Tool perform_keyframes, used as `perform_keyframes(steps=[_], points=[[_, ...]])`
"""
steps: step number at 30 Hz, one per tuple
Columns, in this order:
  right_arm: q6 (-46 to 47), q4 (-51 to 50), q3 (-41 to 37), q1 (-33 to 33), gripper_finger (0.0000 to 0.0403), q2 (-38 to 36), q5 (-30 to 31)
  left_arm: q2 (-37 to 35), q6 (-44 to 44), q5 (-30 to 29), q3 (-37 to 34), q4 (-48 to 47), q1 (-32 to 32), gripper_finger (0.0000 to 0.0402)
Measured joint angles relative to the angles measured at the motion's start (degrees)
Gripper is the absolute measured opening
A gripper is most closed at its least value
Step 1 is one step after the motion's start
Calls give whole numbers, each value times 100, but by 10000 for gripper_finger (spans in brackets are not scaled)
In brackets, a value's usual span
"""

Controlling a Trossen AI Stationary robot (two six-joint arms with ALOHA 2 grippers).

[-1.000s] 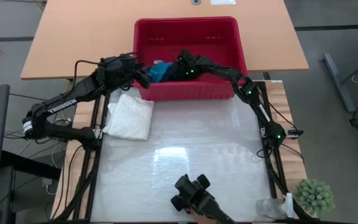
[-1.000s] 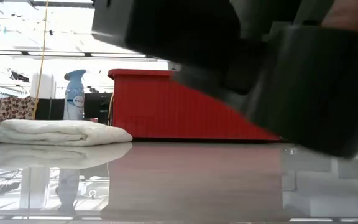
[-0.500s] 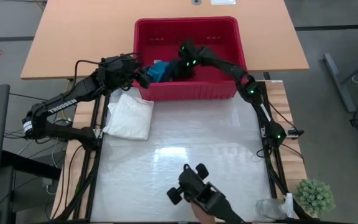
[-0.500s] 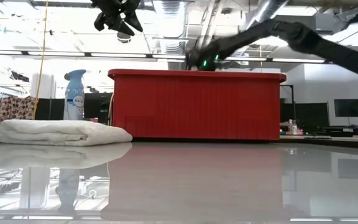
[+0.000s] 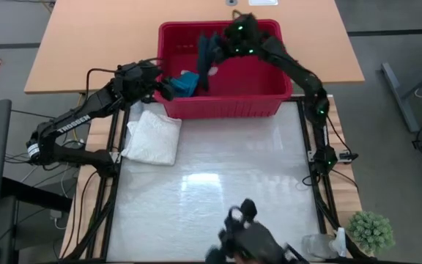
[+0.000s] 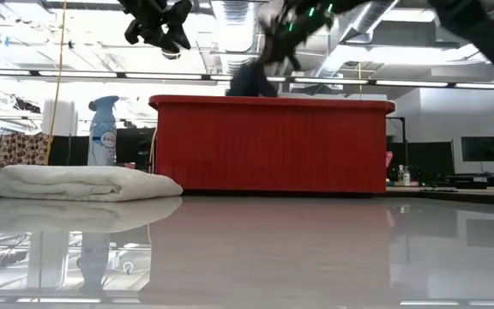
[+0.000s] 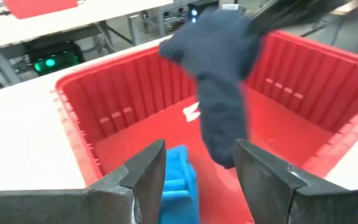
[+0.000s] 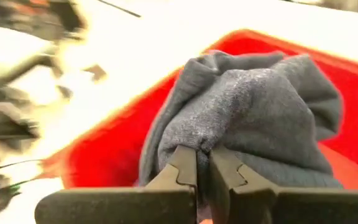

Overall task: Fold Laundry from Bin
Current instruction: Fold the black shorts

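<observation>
The red bin [image 5: 258, 99] stood at the table's [image 5: 218, 191] far edge. Near its left corner lay folded white laundry [image 5: 154, 137]. Above the bin, the right gripper [image 5: 226, 45] pinched a dark garment [image 5: 209, 55]. The left gripper [image 5: 168, 88], fingers apart, hovered over teal cloth [image 5: 187, 83].

My worktop and what sits on it

A glossy white table [image 5: 218, 183] lies between my two arm bases; near its left far corner rests a folded white cloth [image 5: 153, 137], lying flat. Just beyond the table's far edge, the red bin [image 5: 224, 106] stands on a tan wooden table [image 5: 94, 44] behind it. At the near right corner I see a small green potted plant [image 5: 371, 231] beside a clear object [image 5: 319, 246] I cannot identify.
</observation>
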Motion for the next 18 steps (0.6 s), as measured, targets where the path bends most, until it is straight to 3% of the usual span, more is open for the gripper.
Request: perform_keyframes(steps=[3, 10, 12, 15, 18], points=[[-49, -2, -1, 210, 32, -530, -594, 0, -2, 162, 0, -4, 192, 181], [-77, -810, 11, 897, 32, -1550, -1564, 0, -359, 1625, 0, -83, 701, 181], [-85, -1178, 11, 1159, 32, -1737, -1450, 0, -371, 1735, -1, -109, 798, 181], [34, -1730, 11, 1528, 36, -1901, -817, 0, -301, 1853, -2, -107, 958, 181], [115, -2339, 13, 1822, 78, -1930, -511, 57, -196, 2562, -2, -93, 1156, 181]])
